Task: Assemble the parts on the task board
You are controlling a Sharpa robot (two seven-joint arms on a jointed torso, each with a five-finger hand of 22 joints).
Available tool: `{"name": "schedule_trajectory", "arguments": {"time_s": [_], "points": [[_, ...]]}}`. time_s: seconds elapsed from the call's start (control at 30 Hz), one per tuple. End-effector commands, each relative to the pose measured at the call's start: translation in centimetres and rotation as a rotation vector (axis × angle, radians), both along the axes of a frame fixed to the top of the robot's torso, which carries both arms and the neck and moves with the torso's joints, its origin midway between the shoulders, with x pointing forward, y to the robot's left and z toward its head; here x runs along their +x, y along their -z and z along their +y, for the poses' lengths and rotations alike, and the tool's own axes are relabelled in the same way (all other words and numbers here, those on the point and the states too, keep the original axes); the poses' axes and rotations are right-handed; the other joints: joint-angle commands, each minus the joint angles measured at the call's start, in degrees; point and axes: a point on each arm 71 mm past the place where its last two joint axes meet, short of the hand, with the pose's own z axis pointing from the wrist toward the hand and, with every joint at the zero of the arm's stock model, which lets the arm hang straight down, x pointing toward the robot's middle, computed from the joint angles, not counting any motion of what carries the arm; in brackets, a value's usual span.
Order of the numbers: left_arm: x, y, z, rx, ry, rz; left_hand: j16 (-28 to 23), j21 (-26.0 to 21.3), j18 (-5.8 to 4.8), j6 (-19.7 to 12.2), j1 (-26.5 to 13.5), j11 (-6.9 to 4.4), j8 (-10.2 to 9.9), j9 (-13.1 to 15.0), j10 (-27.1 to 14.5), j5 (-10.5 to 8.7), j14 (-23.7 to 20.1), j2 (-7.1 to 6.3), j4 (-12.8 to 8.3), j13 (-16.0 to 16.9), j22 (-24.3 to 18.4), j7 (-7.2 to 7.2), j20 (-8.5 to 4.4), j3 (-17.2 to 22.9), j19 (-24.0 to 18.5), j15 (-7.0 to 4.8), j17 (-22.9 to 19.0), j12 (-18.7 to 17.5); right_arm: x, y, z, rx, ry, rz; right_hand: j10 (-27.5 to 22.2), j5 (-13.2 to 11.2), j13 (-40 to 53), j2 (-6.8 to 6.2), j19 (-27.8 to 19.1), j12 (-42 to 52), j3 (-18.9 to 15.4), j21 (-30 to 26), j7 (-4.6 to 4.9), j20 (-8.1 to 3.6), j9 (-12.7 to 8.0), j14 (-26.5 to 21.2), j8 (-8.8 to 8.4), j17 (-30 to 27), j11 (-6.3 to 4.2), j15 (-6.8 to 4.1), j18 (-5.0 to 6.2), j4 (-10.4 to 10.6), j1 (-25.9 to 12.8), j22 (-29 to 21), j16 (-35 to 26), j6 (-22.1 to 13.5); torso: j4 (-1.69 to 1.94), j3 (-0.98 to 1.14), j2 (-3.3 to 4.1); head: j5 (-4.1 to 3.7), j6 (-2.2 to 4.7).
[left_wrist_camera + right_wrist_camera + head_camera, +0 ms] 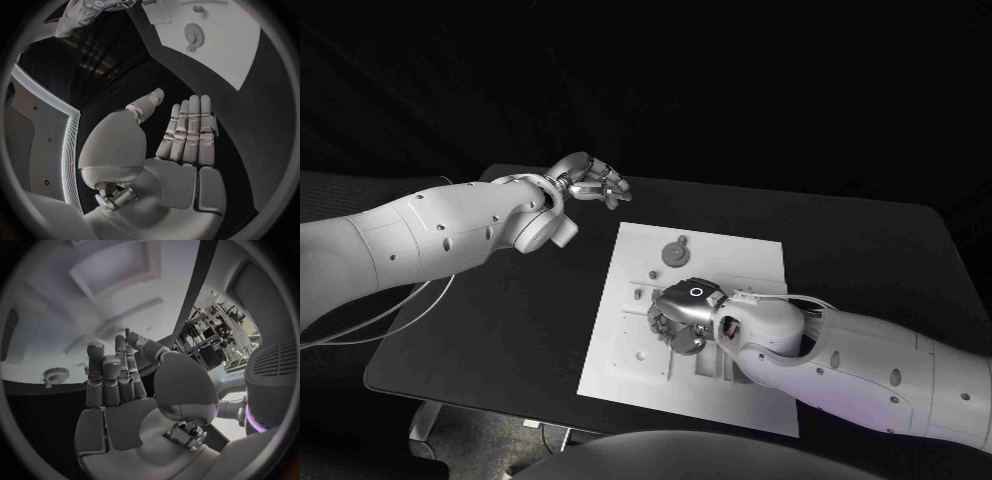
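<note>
Right hand held above the board, left hand held off: a part seemingly being picked or seated.

Head view: found the right hand [681, 318] lying over the middle of the task board [733, 255], fingers curled above the plate; could not tell whether a part sat under them or was merely touched. Saw a grey gear part [678, 254] just beyond that hand, apart from it. Judged the next move to be opening the right hand. Found the left hand [589, 182] off the board over the black table [877, 250], fingers loosely spread, empty.
Left wrist view: showed the left hand [184, 135] flat and extended, holding nothing, gear part [195, 35] well apart.
Right wrist view: showed the right hand [115, 377] with fingers drawn together near the board; grasp not resolved.
</note>
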Motion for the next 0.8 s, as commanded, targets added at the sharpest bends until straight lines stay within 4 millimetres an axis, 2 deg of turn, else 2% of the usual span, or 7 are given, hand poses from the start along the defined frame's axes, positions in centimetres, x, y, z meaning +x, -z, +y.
{"name": "schedule_trajectory", "arguments": {"time_s": [0.03, 0.67, 0.8], "points": [[-0.01, -0.1, -0.17, -0.009, 0.011, 0.0, -0.3, -0.3, 0.93, -0.2, 0.6, -0.12, 0.3, -0.1, -0.5, 0.15, 0.3, 0.07, 0.1, -0.1, 0.1, 0.0, 0.02, -0.1, 0.4, 0.0, 0.1, 0.1, -0.13, 0.31, -0.02, -0.024, -0.014, -0.008, 1.0, 0.3, 0.1, 0.56, 0.1, -0.3, -0.1, -0.1, 0.06, -0.3, 0.1, -0.3, 0.24, 0.1, 0.53, -0.39, 3.54, -0.3, -0.1, 0.1, -0.4, 0.2, -0.02, 0.04, 0.01, 0.06, -0.03], [0.0, -0.09, -0.15, -0.008, 0.01, 0.001, -0.4, -0.4, 0.92, -0.2, 0.7, -0.11, 0.3, -0.1, -0.5, 0.15, 0.3, 0.06, 0.2, -0.1, 0.1, 0.0, 0.02, -0.1, 0.4, 0.0, 0.2, 0.1, -0.18, 0.36, 0.06, -0.029, -0.019, -0.006, 1.0, 0.3, 0.1, 0.53, 0.1, -0.4, 0.0, -0.2, 0.05, -0.3, 0.1, -0.3, 0.24, 0.1, 0.52, -0.4, 3.55, -0.4, -0.1, 0.1, -0.4, 0.2, -0.01, -0.05, -0.01, 0.01, 0.1], [0.0, -0.1, -0.16, -0.008, 0.01, 0.001, -0.5, -0.4, 0.92, -0.2, 0.7, -0.11, 0.3, -0.1, -0.5, 0.15, 0.3, 0.05, 0.2, -0.1, 0.1, 0.0, 0.02, -0.1, 0.4, 0.0, 0.3, 0.1, -0.18, 0.45, 0.07, -0.027, -0.017, 0.015, 0.5, 0.2, 0.1, -0.57, -0.2, -0.9, -0.4, -0.4, 0.61, -0.16, -0.2, -0.5, -0.53, 0.2, 0.78, -0.11, 3.55, -0.4, -0.6, 0.1, -0.5, -1.2, -0.02, -0.06, -0.01, 0.01, 0.12]]}}
